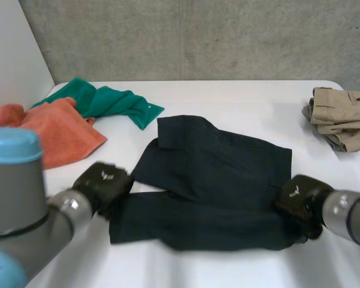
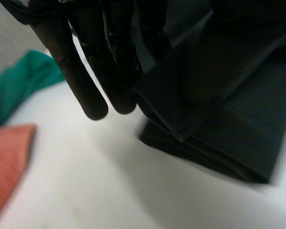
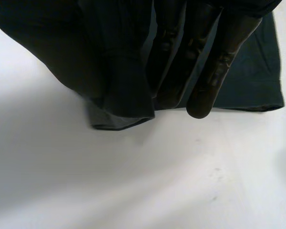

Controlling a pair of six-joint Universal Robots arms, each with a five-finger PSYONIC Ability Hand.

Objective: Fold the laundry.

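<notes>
A dark navy garment [image 1: 216,180] lies partly folded in the middle of the white table [image 1: 240,96]. My left hand [image 1: 102,183] is at the left end of its near edge. In the left wrist view its fingers [image 2: 86,71] pinch a raised fold of the garment [image 2: 229,119] just above the table. My right hand [image 1: 300,201] is at the garment's near right corner. In the right wrist view the hand [image 3: 200,62] is closed on the cloth [image 3: 109,71], which hangs in a fold beside its fingers.
An orange towel [image 1: 54,129] and a green towel [image 1: 108,99] lie crumpled at the back left, near my left arm. A folded khaki garment [image 1: 342,117] sits at the right edge. A grey wall stands behind the table.
</notes>
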